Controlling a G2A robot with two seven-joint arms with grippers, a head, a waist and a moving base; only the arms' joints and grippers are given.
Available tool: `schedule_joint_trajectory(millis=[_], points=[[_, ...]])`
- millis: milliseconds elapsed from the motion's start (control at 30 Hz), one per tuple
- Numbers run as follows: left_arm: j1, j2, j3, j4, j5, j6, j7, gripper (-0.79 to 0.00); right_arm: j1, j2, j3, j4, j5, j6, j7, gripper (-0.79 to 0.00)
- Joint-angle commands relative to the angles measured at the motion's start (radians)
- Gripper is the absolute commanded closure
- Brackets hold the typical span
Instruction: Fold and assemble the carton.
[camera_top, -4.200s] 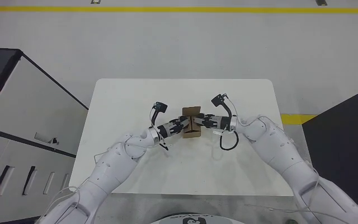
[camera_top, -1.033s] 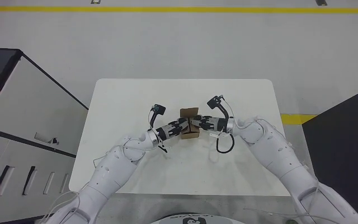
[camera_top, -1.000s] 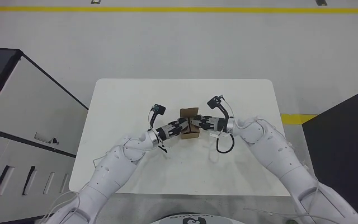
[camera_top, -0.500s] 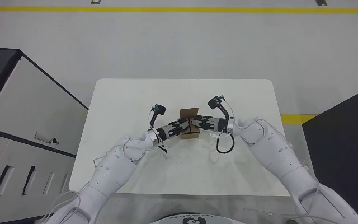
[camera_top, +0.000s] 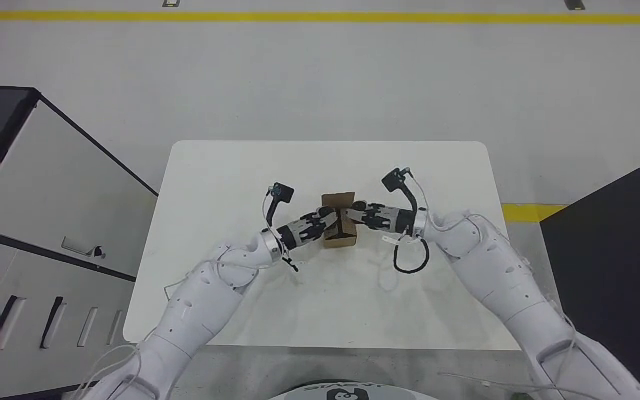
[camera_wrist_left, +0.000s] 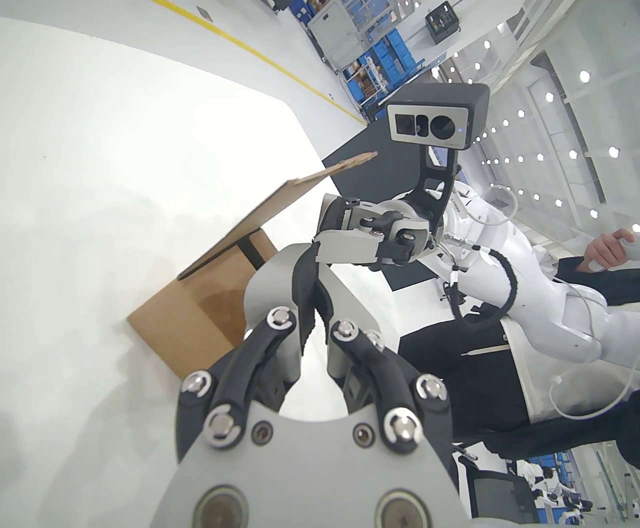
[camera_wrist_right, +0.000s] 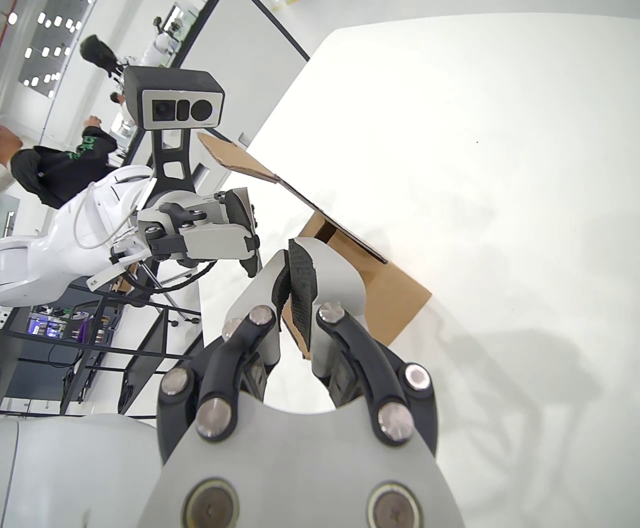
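White table (camera_top: 330, 300): carton (camera_top: 343, 232), flap raised; right claw (camera_wrist_right: 295, 272) closed empty at its wall, left claw (camera_wrist_left: 306, 280) pinched together alongside.

Over the last few seconds the carton (camera_top: 340, 226) slides slightly toward 9 o'clock on the table (camera_top: 220, 180). The right hand (camera_top: 358, 213) first moves with it toward 9 o'clock. In the last half second it draws back toward 3 o'clock, and its wrist swings out the same way. The left hand (camera_top: 322, 221) pulls slightly toward 10 o'clock.
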Motion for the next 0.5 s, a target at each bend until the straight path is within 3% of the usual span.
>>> schedule_joint_trajectory(millis=[0,33,267,467], points=[[0.017,0.006,-0.016,-0.028,0.001,-0.008,-0.007,-0.73,-0.01,0.007,0.02,-0.007,0.022,-0.021,0.012,-0.785],[0.026,0.009,-0.024,-0.043,0.0,-0.012,-0.01,-0.785,-0.015,0.011,0.03,-0.01,0.033,-0.033,0.019,-0.785],[0.099,0.031,-0.083,-0.138,-0.013,-0.032,-0.047,-0.785,-0.054,0.045,0.114,-0.026,0.12,-0.12,0.1,-0.785],[0.146,0.047,-0.136,-0.202,-0.062,-0.098,-0.062,-0.785,-0.076,0.068,0.174,-0.002,0.301,-0.164,0.179,-0.785]])
